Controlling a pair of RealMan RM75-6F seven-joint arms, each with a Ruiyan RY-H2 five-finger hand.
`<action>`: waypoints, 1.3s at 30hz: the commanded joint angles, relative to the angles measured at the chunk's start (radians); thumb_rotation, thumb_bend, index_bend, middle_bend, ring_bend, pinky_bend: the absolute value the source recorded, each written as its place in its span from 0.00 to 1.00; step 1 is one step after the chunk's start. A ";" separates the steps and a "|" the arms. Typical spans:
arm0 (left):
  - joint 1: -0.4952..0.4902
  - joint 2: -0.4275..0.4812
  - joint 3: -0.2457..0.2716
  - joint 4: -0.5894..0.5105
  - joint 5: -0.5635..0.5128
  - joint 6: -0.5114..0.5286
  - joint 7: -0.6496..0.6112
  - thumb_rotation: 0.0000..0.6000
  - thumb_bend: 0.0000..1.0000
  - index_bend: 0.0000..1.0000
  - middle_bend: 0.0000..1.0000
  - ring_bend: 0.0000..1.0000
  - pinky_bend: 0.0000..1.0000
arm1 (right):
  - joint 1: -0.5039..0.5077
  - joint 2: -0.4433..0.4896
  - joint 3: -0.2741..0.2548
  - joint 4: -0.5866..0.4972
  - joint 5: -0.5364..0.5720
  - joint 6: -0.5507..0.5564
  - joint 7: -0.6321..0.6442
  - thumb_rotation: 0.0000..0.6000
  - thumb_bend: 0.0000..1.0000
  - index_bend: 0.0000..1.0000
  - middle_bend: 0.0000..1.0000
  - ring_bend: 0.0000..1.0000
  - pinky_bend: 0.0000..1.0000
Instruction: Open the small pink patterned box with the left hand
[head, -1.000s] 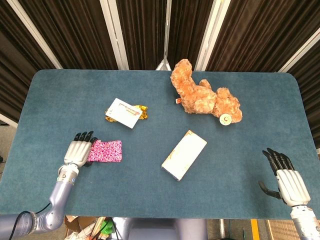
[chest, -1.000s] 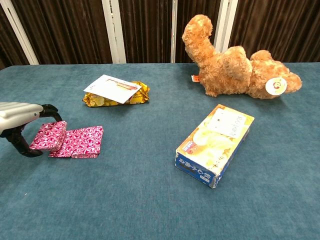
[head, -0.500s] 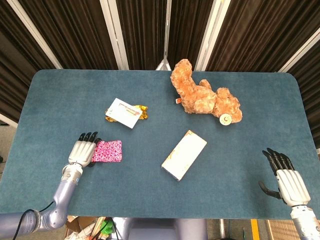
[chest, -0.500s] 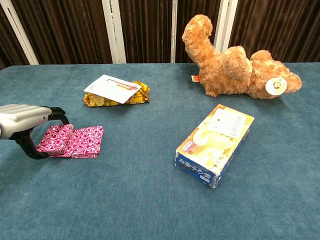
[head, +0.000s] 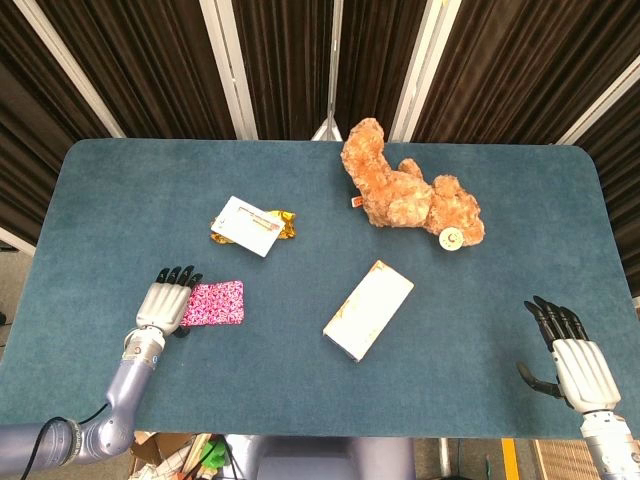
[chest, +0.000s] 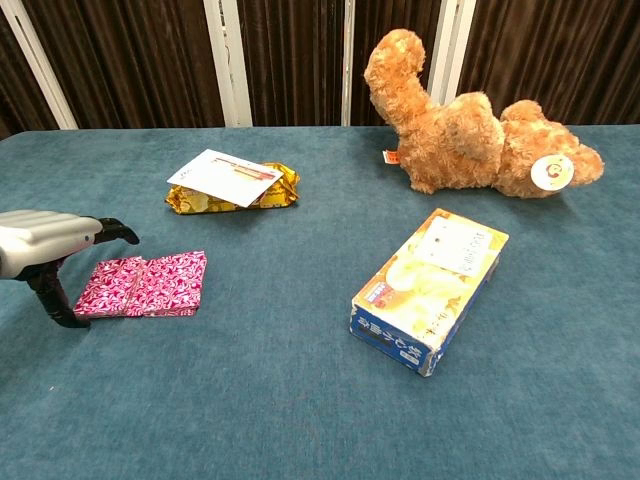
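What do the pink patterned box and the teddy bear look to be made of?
Pink patterned box: probably thin card in glossy foil-like printed wrap; it shows sheen and lies nearly flat. Teddy bear: plush fabric, matte, with shaggy orange-brown pile.

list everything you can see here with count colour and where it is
small patterned box: 1, pink, lying flat at the near left of the table, next to the left hand
gold packet: 1, gold with a white card on top, left of centre, behind the pink box
long carton: 1, cream and yellow with a blue end, lying flat near the middle of the table
teddy bear: 1, orange-brown, lying on its side at the far right of centre, round tag on it
table: 1, teal blue cloth top
curtain: dark brown, behind the table
left hand: 1, silver with black fingers, over the left end of the pink box
right hand: 1, silver with black fingers, near right corner, fingers apart, holding nothing
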 joint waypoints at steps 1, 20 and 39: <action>-0.002 0.008 -0.003 -0.010 -0.005 0.006 0.002 1.00 0.27 0.12 0.00 0.00 0.00 | 0.000 0.000 0.000 0.001 0.001 0.000 0.001 1.00 0.36 0.00 0.00 0.00 0.05; -0.017 0.008 0.002 -0.011 -0.066 0.005 0.022 1.00 0.28 0.20 0.00 0.00 0.00 | 0.000 0.001 0.000 -0.002 0.002 -0.001 0.000 1.00 0.36 0.00 0.00 0.00 0.05; -0.023 -0.012 0.002 0.014 -0.075 0.006 0.006 1.00 0.35 0.26 0.00 0.00 0.00 | 0.000 0.002 0.000 -0.006 0.003 -0.003 -0.003 1.00 0.36 0.00 0.00 0.00 0.05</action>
